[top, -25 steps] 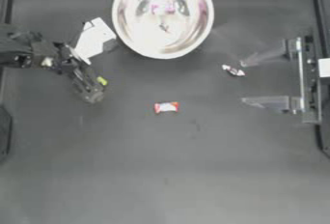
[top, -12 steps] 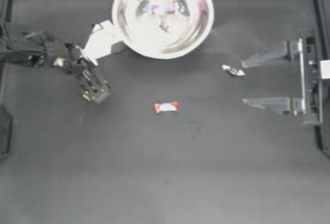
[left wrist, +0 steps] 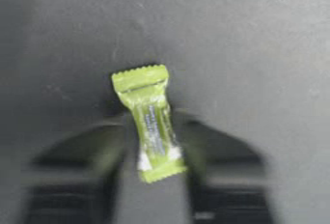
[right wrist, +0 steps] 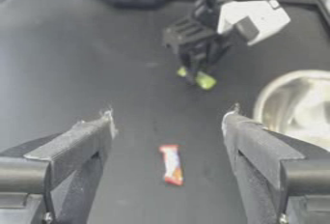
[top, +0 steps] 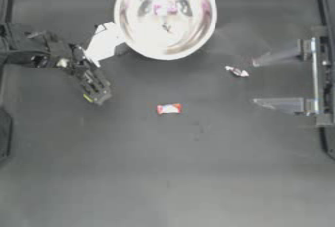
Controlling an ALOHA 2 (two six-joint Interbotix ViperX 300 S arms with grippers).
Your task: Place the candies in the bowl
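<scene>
The shiny metal bowl (top: 163, 45) stands at the table's far edge with a pink-purple candy (top: 165, 10) inside. My left gripper (top: 95, 93) is left of the bowl and nearer the front, shut on a yellow-green candy (left wrist: 149, 121) that sticks out past its tips; the right wrist view shows that same candy (right wrist: 205, 80) too. A red-and-white candy (top: 169, 108) lies mid-table, also seen from the right wrist (right wrist: 171, 164). Right of the bowl lies a tiny whitish-red candy (top: 237, 71). My right gripper (top: 278, 79) waits open at the right side.
The table's raised frame runs along the far edge and both sides. A white part of the left arm (top: 105, 42) sits close to the bowl's left rim. The bowl's rim (right wrist: 270, 97) shows in the right wrist view.
The left arm's wrist has swung slightly toward the bowl while its gripper tip stays near the same spot with the candy. The right gripper has shifted slightly toward the table's right edge; the loose candies have not moved.
</scene>
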